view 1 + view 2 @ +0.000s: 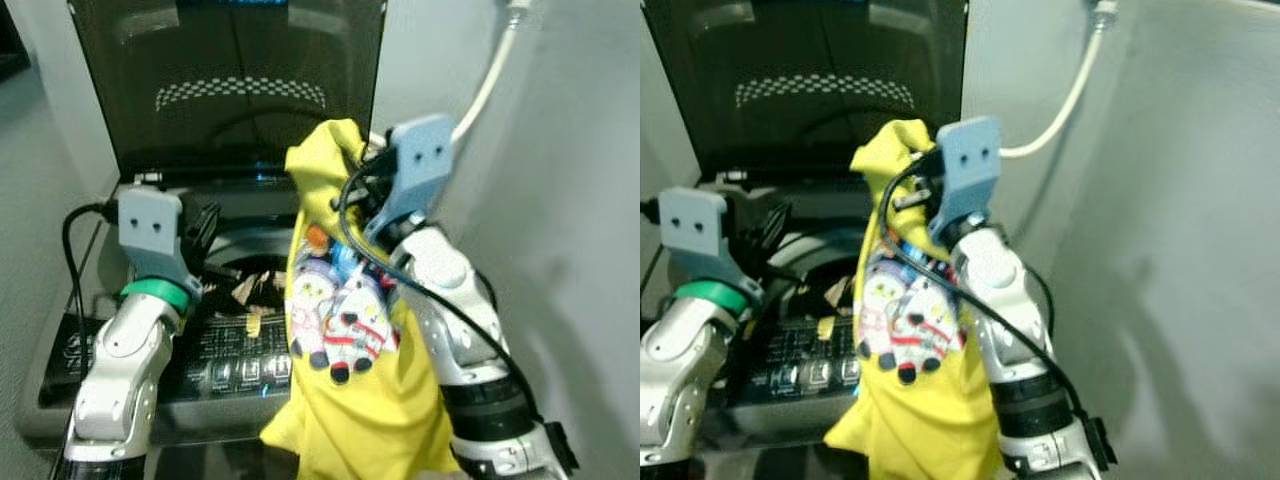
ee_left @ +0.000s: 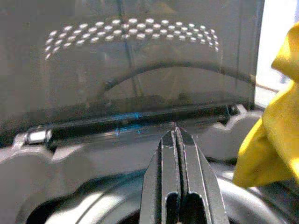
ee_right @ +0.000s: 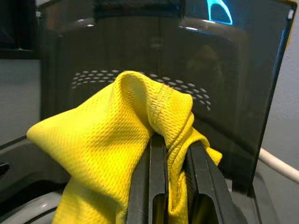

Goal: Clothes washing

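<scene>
Left eye view looks down on a top-loading washing machine (image 1: 60, 370) with its dark tinted lid (image 1: 230, 80) raised upright at 12 o'clock, a band of pale dots showing on the glass. The right gripper (image 3: 170, 154) is lifted high at about 1 o'clock from the drum opening (image 1: 240, 250), and its two black fingers (image 3: 150, 172) are clamped on a fold of a yellow shirt (image 1: 350, 400), with mesh fabric bunched between and over them. The shirt hangs down from that pinch in front of the right arm, its lower part draping past the front edge of the machine toward 6 o'clock; a printed picture of cartoon figures in white and red (image 1: 340, 320) faces the camera (the details are too small to make out). A black cable (image 1: 350, 215) loops across the top of the garment near the wrist.

The left gripper (image 2: 176, 135) sits at about 9 o'clock from the drum opening, above the machine's rim, with its fingers pressed together and nothing between them; it points toward the lid's hinge. Some crumpled items lie inside the drum. A control panel (image 1: 240, 360) with rows of buttons runs along the machine's front edge. A pale hose (image 1: 490, 80) climbs the grey wall at 1 o'clock.
</scene>
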`<state>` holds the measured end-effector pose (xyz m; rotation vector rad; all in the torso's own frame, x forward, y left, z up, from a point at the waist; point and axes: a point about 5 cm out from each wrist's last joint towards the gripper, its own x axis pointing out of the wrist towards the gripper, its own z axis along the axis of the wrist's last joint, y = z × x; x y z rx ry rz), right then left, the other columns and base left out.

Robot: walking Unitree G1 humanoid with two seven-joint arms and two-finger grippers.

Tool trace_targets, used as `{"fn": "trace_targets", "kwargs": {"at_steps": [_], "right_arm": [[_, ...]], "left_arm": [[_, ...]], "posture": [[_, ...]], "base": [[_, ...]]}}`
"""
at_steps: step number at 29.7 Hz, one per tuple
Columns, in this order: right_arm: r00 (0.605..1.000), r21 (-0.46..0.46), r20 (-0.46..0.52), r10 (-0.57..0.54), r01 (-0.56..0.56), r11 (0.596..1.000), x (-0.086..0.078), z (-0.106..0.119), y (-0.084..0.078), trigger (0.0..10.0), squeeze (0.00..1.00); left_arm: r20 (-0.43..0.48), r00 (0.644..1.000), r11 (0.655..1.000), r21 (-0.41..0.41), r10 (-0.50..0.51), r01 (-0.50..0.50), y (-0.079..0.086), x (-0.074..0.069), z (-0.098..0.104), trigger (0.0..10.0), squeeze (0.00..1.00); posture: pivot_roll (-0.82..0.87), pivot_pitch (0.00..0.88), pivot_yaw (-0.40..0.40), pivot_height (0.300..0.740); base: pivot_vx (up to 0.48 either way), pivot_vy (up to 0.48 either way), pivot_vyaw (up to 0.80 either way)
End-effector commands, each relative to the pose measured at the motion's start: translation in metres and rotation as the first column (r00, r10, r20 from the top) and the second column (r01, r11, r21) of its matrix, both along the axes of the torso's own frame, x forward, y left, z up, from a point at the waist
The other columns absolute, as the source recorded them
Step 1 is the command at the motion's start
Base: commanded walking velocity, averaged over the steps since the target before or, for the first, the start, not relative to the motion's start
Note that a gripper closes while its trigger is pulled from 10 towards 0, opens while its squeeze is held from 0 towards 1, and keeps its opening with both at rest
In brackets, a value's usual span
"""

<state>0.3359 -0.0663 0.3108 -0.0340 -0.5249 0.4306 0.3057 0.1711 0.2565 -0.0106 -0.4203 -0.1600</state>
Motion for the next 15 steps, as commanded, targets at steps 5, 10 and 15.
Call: {"fn": "trace_targets", "kwargs": {"at_steps": [5,10,15], "right_arm": [[1.0,0.015,0.016,-0.006,0.006,1.0,-0.0014,0.0052,-0.004,10.0,0.0],[1.0,0.014,0.012,-0.003,0.003,1.0,-0.0015,0.0039,-0.0036,10.0,0.0],[1.0,0.011,0.009,0.006,-0.006,1.0,-0.0015,0.0041,-0.003,10.0,0.0]], "left_arm": [[0.001,1.0,1.0,0.025,-0.009,0.009,-0.0024,-0.0019,-0.0003,10.0,0.0],[-0.003,1.0,0.999,0.037,-0.015,0.015,-0.0033,-0.0027,-0.0016,10.0,0.0],[-0.004,1.0,0.999,0.045,-0.017,0.017,-0.0036,-0.0036,-0.0023,10.0,0.0]], "posture": [[0.02,0.026,0.073,0.74],[0.02,0.025,0.073,0.74],[0.02,0.026,0.073,0.74]], "base": [[0.0,0.0,0.0],[0.0,0.0,0.0],[0.0,0.0,0.0]]}}
